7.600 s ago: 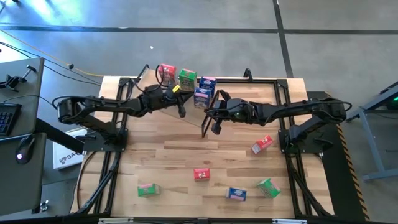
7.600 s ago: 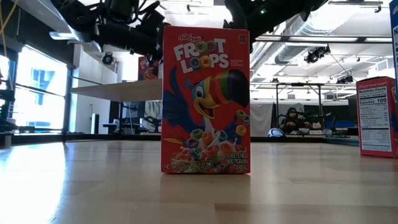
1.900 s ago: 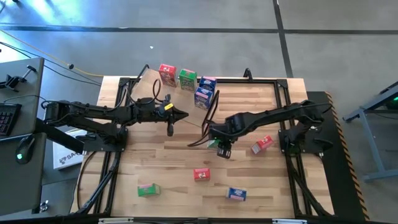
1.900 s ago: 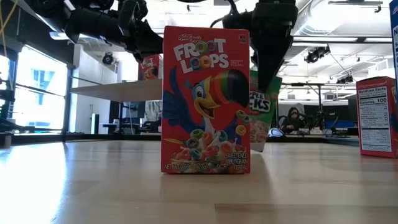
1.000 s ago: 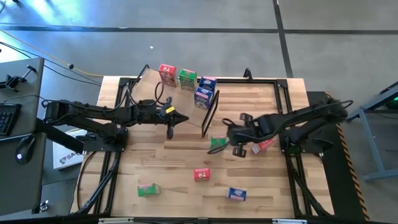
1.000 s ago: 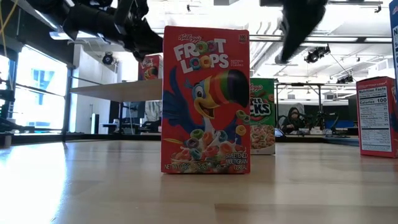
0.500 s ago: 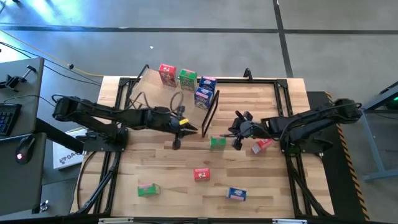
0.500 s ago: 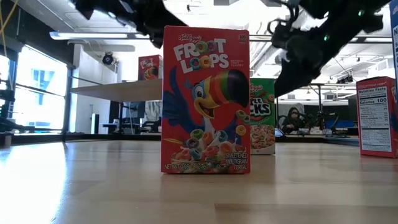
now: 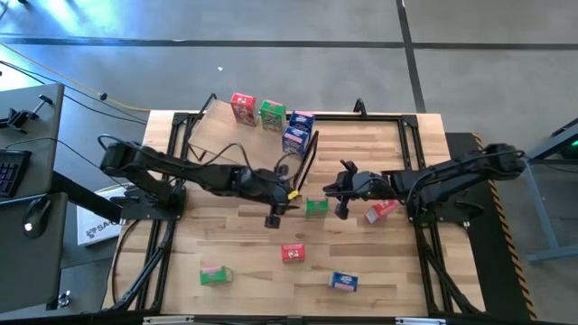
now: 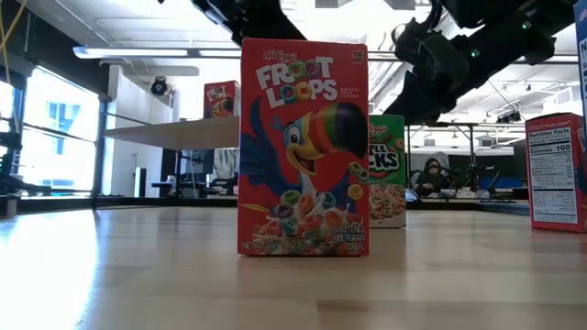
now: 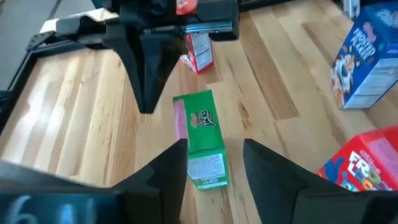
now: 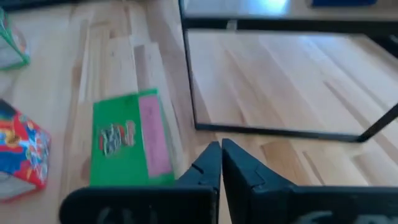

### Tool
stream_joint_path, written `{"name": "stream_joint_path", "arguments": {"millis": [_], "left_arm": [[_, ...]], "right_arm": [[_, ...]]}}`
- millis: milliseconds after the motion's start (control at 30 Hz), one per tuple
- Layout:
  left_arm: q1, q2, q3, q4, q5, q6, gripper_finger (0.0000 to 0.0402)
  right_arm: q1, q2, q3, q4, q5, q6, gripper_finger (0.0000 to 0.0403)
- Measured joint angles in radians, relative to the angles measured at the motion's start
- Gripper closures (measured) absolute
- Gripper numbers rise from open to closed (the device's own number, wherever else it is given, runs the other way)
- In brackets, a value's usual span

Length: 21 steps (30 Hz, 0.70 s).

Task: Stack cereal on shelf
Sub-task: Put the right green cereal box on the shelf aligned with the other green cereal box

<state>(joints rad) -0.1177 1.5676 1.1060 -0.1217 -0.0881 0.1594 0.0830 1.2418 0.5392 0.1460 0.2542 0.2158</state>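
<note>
The wooden tabletop (image 9: pixel 235 236) stood on a grey floor, and the low view looked into a big bright room behind it. On the tabletop's left near side lay a green box (image 9: pixel 212 274), with lots of bare wood around it. The left arm reached in from the left, low and stretched out toward the middle. The left tool (image 9: pixel 281 200) had its two fingers (image 11: pixel 168 177) apart, and they held nothing. A green cereal box (image 11: pixel 202 138) stood right in front of the tool, and its near end sat at the gap between the fingers. At the far edge, the shelf (image 9: pixel 217 126) held a red box (image 9: pixel 241 107), a green one (image 9: pixel 271 115) and two blue ones (image 9: pixel 296 132). In the middle stood a Froot Loops box (image 10: pixel 304 145), with a blue box (image 9: pixel 342 282) to its right, near the front edge. The right arm came in from the right, bent and low. The right tool (image 9: pixel 338 192) was pressed shut and held nothing. It was just beside that same middle green box, on its other side. A red box (image 9: pixel 380 209) lay under the right arm.
</note>
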Motion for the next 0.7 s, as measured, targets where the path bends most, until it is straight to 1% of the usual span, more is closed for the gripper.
{"name": "stream_joint_path", "arguments": {"millis": [167, 333, 433, 500, 700], "left_arm": [[-0.018, 0.036, 0.04, -0.02, -0.014, 0.009, 0.0233], [-0.022, 0.056, 0.048, -0.008, -0.011, 0.002, 0.0221], [-0.022, 0.069, 0.046, -0.029, -0.01, -0.008, 0.0216], [-0.022, 0.086, 0.048, -0.008, -0.004, -0.008, 0.0214], [-0.021, 0.127, 0.046, -0.016, -0.001, -0.021, 0.0213]], "right_arm": [[0.0, 0.048, -0.001, 0.004, -0.039, -0.009, 0.0403], [0.0, 0.103, -0.001, 0.08, -0.082, -0.031, 0.0403], [0.0, 0.13, -0.001, 0.13, -0.112, -0.041, 0.0403], [0.0, 0.145, -0.001, 0.154, -0.126, -0.041, 0.0403], [0.0, 0.193, 0.0, 0.221, -0.158, -0.041, 0.0403]]}}
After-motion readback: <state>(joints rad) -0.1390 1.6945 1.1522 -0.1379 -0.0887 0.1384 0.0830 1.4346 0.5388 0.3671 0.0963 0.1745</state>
